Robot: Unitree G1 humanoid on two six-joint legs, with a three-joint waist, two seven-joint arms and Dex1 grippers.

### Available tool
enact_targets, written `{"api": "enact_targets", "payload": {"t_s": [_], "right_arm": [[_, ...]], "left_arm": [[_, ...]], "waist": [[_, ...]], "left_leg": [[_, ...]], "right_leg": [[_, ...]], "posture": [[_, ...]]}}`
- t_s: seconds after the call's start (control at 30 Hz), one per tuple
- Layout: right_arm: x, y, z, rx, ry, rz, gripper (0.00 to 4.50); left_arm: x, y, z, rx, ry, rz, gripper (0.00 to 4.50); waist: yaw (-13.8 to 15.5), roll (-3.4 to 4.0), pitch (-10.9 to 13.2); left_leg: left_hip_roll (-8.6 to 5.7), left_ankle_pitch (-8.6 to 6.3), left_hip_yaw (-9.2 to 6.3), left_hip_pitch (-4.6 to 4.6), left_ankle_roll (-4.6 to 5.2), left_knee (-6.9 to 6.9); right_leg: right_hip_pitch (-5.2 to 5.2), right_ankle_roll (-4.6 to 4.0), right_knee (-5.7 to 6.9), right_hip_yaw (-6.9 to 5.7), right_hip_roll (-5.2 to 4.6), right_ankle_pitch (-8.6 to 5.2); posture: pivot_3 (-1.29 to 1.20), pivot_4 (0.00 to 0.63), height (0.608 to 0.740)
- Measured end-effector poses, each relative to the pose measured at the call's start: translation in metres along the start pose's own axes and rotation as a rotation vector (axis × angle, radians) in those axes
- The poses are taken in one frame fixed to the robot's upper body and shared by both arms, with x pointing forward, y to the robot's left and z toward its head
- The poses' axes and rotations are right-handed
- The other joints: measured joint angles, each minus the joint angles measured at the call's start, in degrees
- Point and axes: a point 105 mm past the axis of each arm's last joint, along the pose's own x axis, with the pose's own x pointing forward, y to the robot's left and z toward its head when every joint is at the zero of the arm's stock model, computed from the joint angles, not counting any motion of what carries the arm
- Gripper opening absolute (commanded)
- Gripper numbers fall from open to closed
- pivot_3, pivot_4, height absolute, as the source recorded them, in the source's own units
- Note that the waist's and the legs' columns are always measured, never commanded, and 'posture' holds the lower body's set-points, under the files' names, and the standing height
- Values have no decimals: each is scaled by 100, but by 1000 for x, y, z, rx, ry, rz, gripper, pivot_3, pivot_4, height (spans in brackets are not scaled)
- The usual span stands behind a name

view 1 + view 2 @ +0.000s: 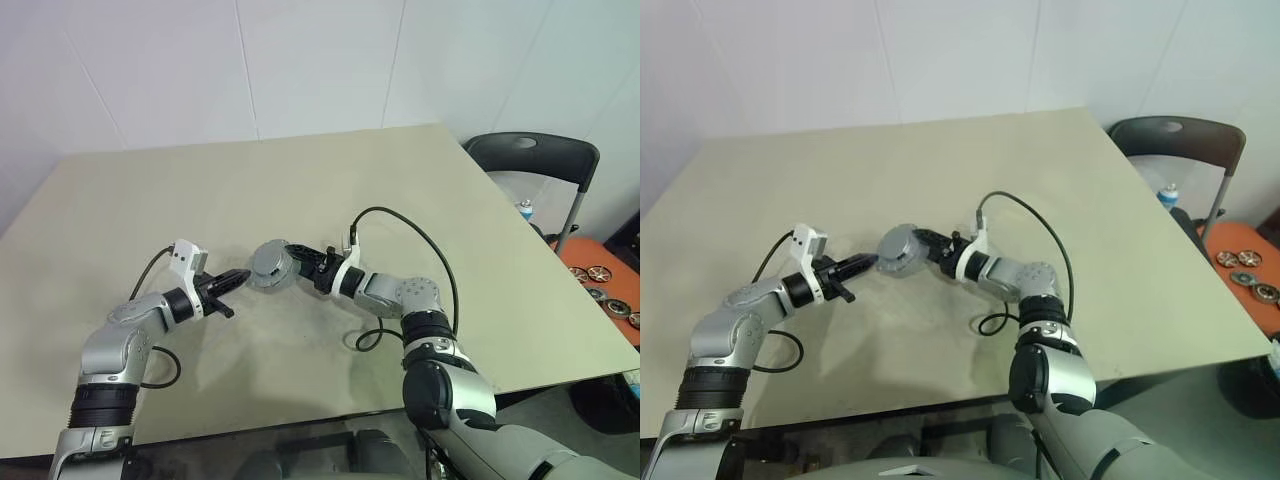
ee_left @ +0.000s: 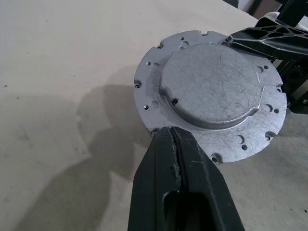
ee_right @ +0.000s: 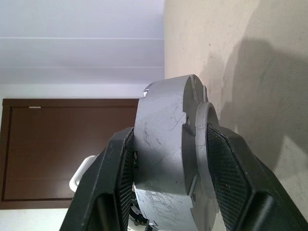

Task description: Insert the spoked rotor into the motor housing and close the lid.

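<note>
Right pincer [image 1: 296,266] pinching grey round motor part [image 1: 270,264] across its thickness, lifted off counter [image 1: 300,180] near middle. Left pincer [image 1: 240,277] pressed together, tip beside part's rim. Looks hard, heavy, smooth metal, maybe slippery; best gripped flat face to flat face

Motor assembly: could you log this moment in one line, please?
right gripper: clamps grey motor assembly, off table | left gripper: shut, tips at its edge

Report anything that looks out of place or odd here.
The grey round motor assembly is off the table, tipped on edge, clamped between the right gripper fingers. The left gripper, fingers shut, points at its rim. Its flat face is scratched. Nothing looks spilled or broken.
</note>
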Motion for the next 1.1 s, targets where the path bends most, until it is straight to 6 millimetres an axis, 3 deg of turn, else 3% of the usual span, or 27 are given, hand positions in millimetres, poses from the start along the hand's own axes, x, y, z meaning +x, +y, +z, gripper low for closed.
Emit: {"api": "enact_targets", "payload": {"t_s": [0.47, 0.53, 0.7, 0.77, 0.9, 1.1], "right_arm": [[-5, -9, 11, -11, -62, -34, 2168], [-5, -11, 11, -9, -66, -40, 2168], [-6, -15, 11, -5, -70, -57, 2168], [-5, -17, 11, -2, -71, -61, 2168], [-5, -20, 11, -2, -77, -72, 2168], [-5, -18, 12, 15, -92, -53, 2168]], "left_arm": [[-3, 1, -2, -37, -6, 4, 0], [-7, 0, 9, -69, -61, -8, 0], [-21, -10, 59, -35, -223, -52, 0], [-25, -9, 64, -19, -224, -45, 0], [-35, 8, 56, -50, -207, 29, 0], [-44, 24, 27, -142, -167, 92, 0]], "waist": [[-1, 0, 0], [-14, -1, 0], [-13, -2, 0], [-18, -2, -1], [-16, -2, -1], [-14, -3, -2]], "left_leg": [[-29, -13, -3, 4, 28, 63], [-28, -11, -3, 3, 24, 63], [-36, -7, -2, 4, 18, 64], [-39, -6, 0, 7, 17, 65], [-40, -5, 0, 10, 16, 68], [-40, 0, -1, 10, 6, 71]], "right_leg": [[25, 8, 20, -1, 7, 15], [24, 8, 20, 0, 4, 16], [24, 9, 22, 0, -12, 16], [26, 10, 23, 1, -9, 16], [29, 10, 25, 1, -6, 17], [31, 10, 27, 1, -8, 17]], "posture": [[0, 0, 740], [0, 0, 740], [0, 0, 740], [0, 0, 740], [0, 0, 740], [0, 0, 740]]}}
